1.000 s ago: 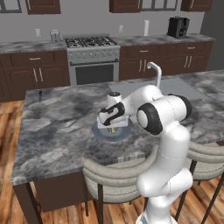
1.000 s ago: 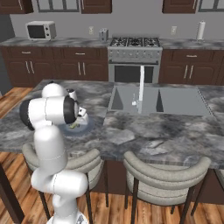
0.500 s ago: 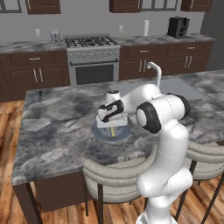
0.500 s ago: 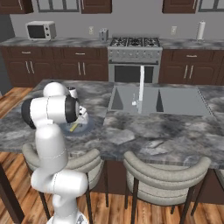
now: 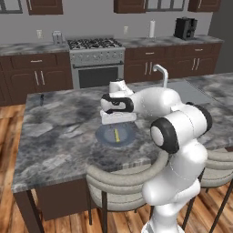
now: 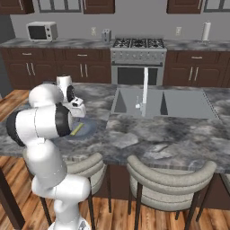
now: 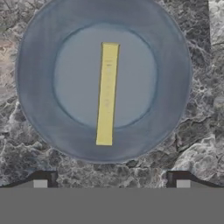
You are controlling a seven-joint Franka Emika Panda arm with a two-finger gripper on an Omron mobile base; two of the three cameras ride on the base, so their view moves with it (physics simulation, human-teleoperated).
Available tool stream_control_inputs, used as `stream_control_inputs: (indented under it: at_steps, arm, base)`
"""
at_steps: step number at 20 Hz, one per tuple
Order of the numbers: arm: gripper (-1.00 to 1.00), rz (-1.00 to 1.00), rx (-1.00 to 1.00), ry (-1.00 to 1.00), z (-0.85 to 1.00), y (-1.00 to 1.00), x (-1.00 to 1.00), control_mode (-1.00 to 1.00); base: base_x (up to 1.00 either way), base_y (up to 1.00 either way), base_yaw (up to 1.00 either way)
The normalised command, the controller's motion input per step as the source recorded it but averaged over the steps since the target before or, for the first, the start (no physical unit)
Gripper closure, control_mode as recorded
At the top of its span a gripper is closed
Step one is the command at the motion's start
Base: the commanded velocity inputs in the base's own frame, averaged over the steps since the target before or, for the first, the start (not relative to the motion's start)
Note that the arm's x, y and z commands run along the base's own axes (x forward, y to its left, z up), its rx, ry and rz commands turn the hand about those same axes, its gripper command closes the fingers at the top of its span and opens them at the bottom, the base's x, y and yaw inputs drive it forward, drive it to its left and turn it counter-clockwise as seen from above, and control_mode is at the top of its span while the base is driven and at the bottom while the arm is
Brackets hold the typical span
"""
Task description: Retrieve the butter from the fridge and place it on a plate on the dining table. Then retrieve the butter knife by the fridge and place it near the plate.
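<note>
The butter [image 7: 107, 94], a thin yellow stick, lies flat across the middle of the grey-blue plate [image 7: 35, 74] on the dining table [image 5: 59, 132]. In the left base view the butter [image 5: 117, 135] and the plate [image 5: 102, 137] lie straight below my gripper [image 5: 117, 124]. My gripper [image 7: 111, 179] hangs open a little above them, its fingertips [image 7: 43, 178] wide apart and holding nothing. From the right, the butter [image 6: 77, 129] on the plate [image 6: 91, 129] shows beside my arm. A small slim dark thing [image 5: 42, 98] lies at the table's far left corner; I cannot tell whether it is the butter knife.
A sink [image 6: 161, 104] with a tall faucet [image 6: 145, 87] is set in the table to the right of the plate. Padded stools [image 5: 123, 182] stand along the near edge. Stove [image 5: 96, 61] and cabinets line the back wall. A tall grey fridge side [image 5: 224, 36] stands at far right.
My gripper has opened and let go of the butter, which now rests on the plate. The hand has risen a little above the plate.
</note>
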Motion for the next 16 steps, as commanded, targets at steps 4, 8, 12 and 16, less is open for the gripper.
stream_control_inputs:
  at_steps: [4, 8, 12, 16]
  arm:
    - [-1.00, 0.00, -0.02, 0.02, 0.88, -0.08, -1.00, -1.00]
    - [-1.00, 0.03, -0.01, 0.00, 0.92, -0.03, -1.00, -1.00]
    - [-1.00, 0.04, -0.03, 0.00, 0.71, -0.11, -1.00, -1.00]
    - [-1.00, 0.01, -0.06, 0.00, 0.52, -0.29, -1.00, -1.00]
  base:
    - [0.00, 0.00, 0.00]
    - [0.00, 0.00, 0.00]
    - [0.00, 0.00, 0.00]
    - [0.00, 0.00, 0.00]
